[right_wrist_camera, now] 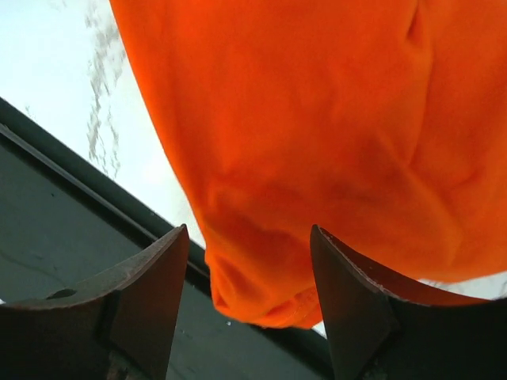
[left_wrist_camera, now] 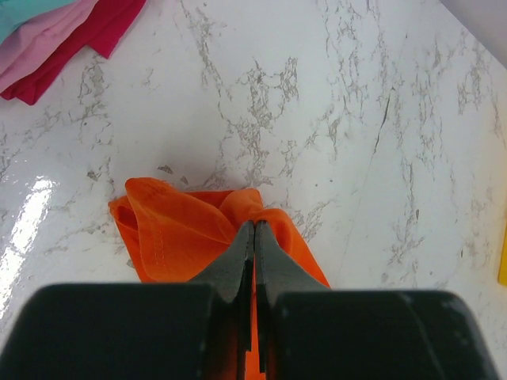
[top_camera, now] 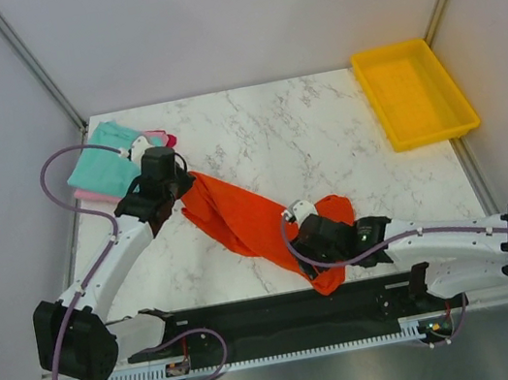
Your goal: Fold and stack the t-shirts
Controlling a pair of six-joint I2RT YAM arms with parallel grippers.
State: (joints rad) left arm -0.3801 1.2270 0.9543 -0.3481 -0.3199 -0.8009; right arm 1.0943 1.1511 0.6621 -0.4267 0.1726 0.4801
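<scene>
The orange-red t-shirt (top_camera: 239,214) lies bunched in a diagonal band from the left middle of the table to its near edge. My left gripper (top_camera: 178,189) is shut on its upper end, the cloth pinched between the jaws (left_wrist_camera: 255,229). My right gripper (top_camera: 314,263) is open over the shirt's lower end, which hangs over the black front rail (right_wrist_camera: 261,293) between the spread fingers. The teal t-shirt (top_camera: 109,161) lies folded at the far left on top of the pink one (top_camera: 87,194). In the left wrist view the pink shirt (left_wrist_camera: 40,43) shows at the top left.
A yellow plastic tray (top_camera: 414,93) stands at the back right corner. A dark pink cloth edge (top_camera: 162,138) pokes out beside the teal shirt and shows in the left wrist view (left_wrist_camera: 95,32). The black rail (top_camera: 277,319) runs along the table's near edge.
</scene>
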